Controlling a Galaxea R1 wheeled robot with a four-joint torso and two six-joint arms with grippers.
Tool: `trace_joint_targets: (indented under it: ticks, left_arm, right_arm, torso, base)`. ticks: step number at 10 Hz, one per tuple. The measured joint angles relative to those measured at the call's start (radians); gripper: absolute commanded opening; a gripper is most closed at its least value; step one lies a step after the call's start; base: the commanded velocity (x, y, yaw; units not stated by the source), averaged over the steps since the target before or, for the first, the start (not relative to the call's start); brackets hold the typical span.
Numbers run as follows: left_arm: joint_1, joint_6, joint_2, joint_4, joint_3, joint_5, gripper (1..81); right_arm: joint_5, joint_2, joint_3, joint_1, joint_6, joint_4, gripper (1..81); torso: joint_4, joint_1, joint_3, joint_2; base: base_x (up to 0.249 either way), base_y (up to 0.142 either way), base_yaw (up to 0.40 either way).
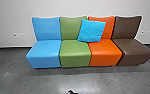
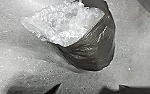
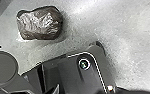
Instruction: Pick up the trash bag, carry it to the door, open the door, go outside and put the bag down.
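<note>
Brown-grey and shiny, the trash bag [image 2: 98,50] lies, as it seems from the rather poor wrist views, on the pale floor [image 2: 138,55], apart from the robot. So I judge that the picking up is not yet done, and the carrying, the door and the putting down outside are all left; whether the left gripper or right gripper is spread or closed, I cannot tell.

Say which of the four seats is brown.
Far-right seat in head view; the blue seat, green seat and orange seat sit left of it.
</note>
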Motion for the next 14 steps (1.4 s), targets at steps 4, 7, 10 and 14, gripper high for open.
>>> trace_joint_targets:
  ticks: [4, 7, 10, 14]
  left_arm:
    - [-0.011, -0.003, 0.021, -0.002, -0.002, -0.002, 81.1]
    - [-0.051, -0.003, 0.020, -0.004, -0.001, 0.003, 81.1]
    - [-0.046, -0.003, 0.059, -0.007, -0.005, 0.006, 81.1]
    - [-0.050, -0.003, 0.053, -0.008, -0.008, 0.008, 81.1]
  right_arm:
    - [-0.001, -0.051, 0.037, 0.042, 0.001, 0.022, 81.1]
    - [-0.004, -0.048, 0.047, 0.046, 0.001, 0.027, 81.1]
    - [-0.004, -0.043, 0.046, 0.044, 0.001, 0.028, 81.1]
    - [-0.005, -0.042, 0.046, 0.070, 0.001, 0.038, 81.1]
  torso:
    - [0.000, 0.079, -0.023, -0.127]
    - [0.000, 0.148, -0.023, -0.238]
    - [0.000, 0.205, -0.059, -0.330]
    - [0.000, 0.295, -0.197, -0.474]
  base:
    - [0.000, 0.000, 0.000]
    - [0.000, 0.000, 0.000]
    - [0.000, 0.000, 0.000]
    - [0.000, 0.000, 0.000]
